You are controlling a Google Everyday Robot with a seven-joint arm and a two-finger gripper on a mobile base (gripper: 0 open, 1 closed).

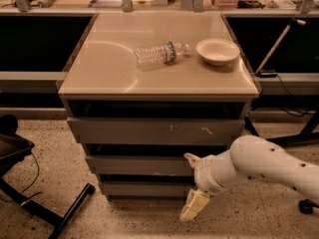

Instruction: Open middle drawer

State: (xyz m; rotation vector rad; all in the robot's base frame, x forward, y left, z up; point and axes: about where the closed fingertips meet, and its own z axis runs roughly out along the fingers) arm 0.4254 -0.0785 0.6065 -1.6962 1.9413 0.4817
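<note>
Middle drawer (137, 165), jaws spread wide at its right end, holding nothing

The beige cabinet top (109, 68) carries 2 things: a clear water bottle (160, 54) lying on its side and, at its 3 o'clock, an upright white bowl (218, 51). My gripper (189, 183) hangs at 5 o'clock, below the top, jaws apart.

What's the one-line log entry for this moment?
gripper open, by middle drawer right end | drawer looks shut | bottle, bowl on cabinet top
</note>
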